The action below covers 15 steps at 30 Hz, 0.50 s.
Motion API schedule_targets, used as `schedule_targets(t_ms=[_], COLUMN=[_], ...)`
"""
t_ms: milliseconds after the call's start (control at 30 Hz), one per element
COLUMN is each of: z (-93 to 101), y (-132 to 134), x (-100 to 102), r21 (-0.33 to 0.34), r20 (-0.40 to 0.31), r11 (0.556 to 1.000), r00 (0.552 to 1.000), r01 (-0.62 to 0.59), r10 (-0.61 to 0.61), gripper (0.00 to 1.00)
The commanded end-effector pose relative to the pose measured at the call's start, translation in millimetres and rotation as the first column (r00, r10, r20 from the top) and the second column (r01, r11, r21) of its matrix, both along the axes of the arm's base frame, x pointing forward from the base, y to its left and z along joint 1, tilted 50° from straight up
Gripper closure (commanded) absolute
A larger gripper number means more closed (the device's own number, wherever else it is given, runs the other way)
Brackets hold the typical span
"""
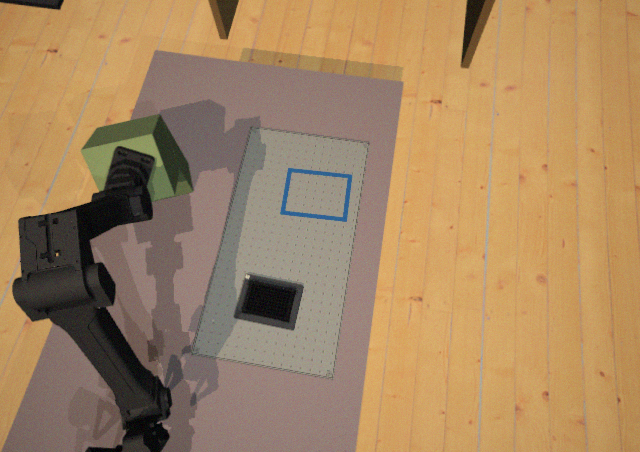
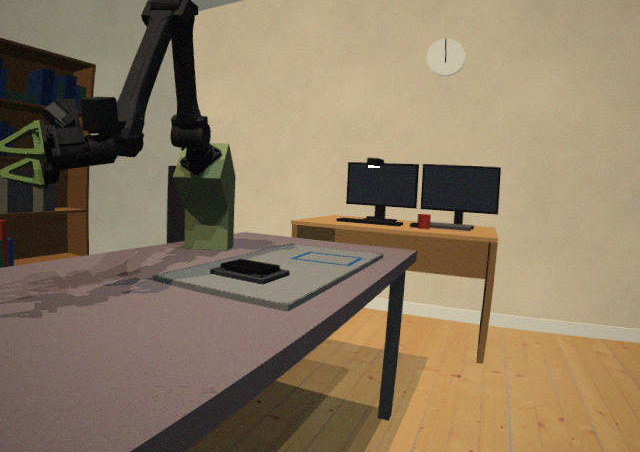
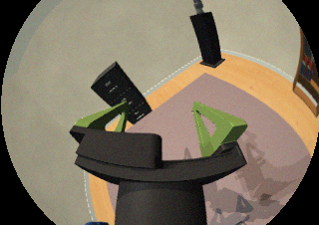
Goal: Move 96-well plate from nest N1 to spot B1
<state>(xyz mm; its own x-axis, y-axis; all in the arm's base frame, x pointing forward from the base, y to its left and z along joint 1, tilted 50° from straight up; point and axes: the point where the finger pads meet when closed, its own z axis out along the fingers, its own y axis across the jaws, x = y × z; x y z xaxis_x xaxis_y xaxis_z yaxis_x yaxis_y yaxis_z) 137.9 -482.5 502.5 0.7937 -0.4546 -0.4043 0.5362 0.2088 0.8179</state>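
- We record one 96-well plate (image 1: 270, 300), black, lying flat in the one plate nest N1 (image 1: 297, 307), a dark frame around it at the near end of the deck.
- We record one bench spot B1 (image 1: 316, 172), a blue taped rectangle at the far end of the same deck, well apart from the nest, with nothing inside its outline.
- We record one grey perforated deck plate (image 1: 305, 251) carrying both, lying on one mauve table (image 2: 155, 364).
- We record one arm (image 2: 155, 49), black, standing on one green pedestal (image 2: 206, 214) beside the deck's far corner. Its upper link rises steeply to an elbow high over the table, the next link drops back down, and the wrist reaches out level, away from the deck and off to the side of the table.
- We record one gripper (image 3: 162, 121) with two green triangular fingers, spread to their widest, with nothing between them; it hangs well above the table, far from the plate.
- Around the table we count two monitors (image 2: 382, 183), one red cup (image 2: 423, 221) and one desk (image 2: 392, 230) under them, one wall clock (image 2: 445, 56), and one bookshelf (image 2: 77, 220).
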Motion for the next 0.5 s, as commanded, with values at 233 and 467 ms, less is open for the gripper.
schedule_targets(t_ms=[233, 467], z=[0.0, -24.0], y=[12.4, 16.6], x=[36.7, 60.4], r21=[0.074, 0.188], r20=[-0.14, -0.286], r11=[0.997, 0.98], r00=[0.989, 0.951], r01=[-0.039, -0.063], r10=[0.049, 0.116], gripper=[0.0, 0.0])
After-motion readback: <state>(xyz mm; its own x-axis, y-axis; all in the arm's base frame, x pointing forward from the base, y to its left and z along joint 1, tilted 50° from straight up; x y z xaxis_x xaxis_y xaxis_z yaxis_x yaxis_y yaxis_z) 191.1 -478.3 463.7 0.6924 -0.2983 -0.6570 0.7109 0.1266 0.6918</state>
